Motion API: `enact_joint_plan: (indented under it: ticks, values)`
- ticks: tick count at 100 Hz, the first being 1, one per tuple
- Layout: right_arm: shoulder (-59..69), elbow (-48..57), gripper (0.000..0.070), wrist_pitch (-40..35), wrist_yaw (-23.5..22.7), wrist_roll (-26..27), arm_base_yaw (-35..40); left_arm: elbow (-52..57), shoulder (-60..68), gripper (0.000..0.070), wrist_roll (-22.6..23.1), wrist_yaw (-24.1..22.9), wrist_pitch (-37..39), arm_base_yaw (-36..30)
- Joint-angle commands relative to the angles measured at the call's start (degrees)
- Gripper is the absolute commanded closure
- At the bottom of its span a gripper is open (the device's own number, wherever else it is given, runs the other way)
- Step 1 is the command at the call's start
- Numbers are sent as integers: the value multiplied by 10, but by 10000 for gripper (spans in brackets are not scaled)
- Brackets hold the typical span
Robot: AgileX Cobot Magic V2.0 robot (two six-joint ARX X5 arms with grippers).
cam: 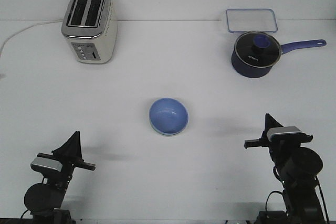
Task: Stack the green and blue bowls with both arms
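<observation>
the left gripper is held raised at the near left edge of the table, holding nothing; whether its fingers are parted i cannot tell. in the middle lies the blue bowl, upright, and a pale rim under it suggests the green bowl is already nested beneath, though that is a judgement. if so, the sound course is to keep both arms clear and not nudge the pair. the right gripper, near right, is likewise empty, its opening unclear. toaster and saucepan stand far back.
</observation>
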Motion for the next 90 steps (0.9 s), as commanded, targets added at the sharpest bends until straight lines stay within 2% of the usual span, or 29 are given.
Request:
enact_joint_plan:
  ticks: [1,90]
  values:
    - [1,2,700,8,0,-2,0,-11,-1,689,1,1,6,1]
    - [-15,2,700,7,0,-2,0,-11,-1,690,1,1,6,1]
